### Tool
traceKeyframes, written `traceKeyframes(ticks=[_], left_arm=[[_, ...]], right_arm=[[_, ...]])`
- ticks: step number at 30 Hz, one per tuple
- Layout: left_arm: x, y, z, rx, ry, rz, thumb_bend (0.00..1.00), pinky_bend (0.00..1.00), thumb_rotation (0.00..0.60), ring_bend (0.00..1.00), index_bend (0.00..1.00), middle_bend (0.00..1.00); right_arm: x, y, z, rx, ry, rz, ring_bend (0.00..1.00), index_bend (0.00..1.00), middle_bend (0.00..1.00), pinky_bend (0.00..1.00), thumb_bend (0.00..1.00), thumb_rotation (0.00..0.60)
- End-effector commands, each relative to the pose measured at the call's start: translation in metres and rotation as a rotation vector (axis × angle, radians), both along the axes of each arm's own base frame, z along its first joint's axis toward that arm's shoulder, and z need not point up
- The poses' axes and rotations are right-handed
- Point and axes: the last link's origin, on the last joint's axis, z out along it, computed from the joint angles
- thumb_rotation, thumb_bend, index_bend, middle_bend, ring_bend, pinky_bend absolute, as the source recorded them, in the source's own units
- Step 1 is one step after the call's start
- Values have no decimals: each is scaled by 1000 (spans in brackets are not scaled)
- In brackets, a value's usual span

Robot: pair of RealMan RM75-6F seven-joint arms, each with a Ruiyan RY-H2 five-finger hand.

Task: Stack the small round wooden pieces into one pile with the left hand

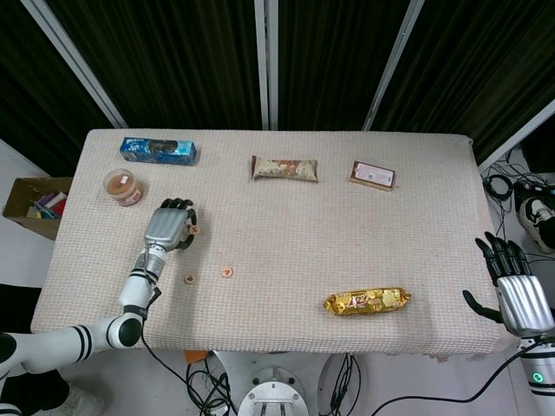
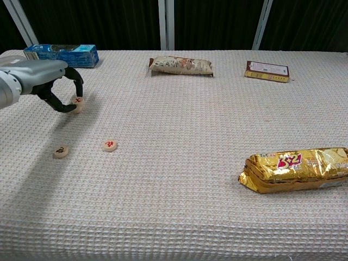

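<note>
My left hand (image 2: 51,89) (image 1: 167,227) hovers low over the table's left side and pinches a small round wooden piece (image 2: 79,100) (image 1: 196,230) with a red mark between thumb and fingertip. That piece sits right over a second piece, which it almost hides; I cannot tell if they touch. Two more wooden pieces lie flat nearer the front: one (image 2: 61,151) (image 1: 189,279) to the left, one with a red mark (image 2: 110,144) (image 1: 227,272) to its right. Off the table's right edge, my right hand (image 1: 519,295) holds nothing, fingers apart.
A blue box (image 2: 61,54) and a round cup (image 1: 122,186) stand behind the left hand. Along the back lie a snack bar (image 2: 181,65) and a brown packet (image 2: 266,71). A gold packet (image 2: 296,169) lies front right. A cardboard box (image 1: 35,204) sits beside the table.
</note>
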Motion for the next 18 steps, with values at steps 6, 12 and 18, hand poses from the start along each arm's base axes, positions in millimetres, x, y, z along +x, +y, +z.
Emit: traceKeyframes(ticks=[6, 12, 18], left_arm=[[-7, 5, -2, 0, 8, 30, 355, 146, 600, 120, 440, 183], [-8, 7, -3, 3, 11, 33, 356, 146, 600, 120, 435, 183], [-8, 7, -3, 5, 12, 34, 355, 146, 600, 120, 433, 183]], right_arm=[[0, 1, 0, -2, 0, -6, 0, 0, 0, 0, 217, 600], [0, 0, 0, -1, 1, -5, 0, 0, 0, 0, 217, 600], [0, 1, 0, -2, 1, -7, 0, 0, 0, 0, 217, 600]])
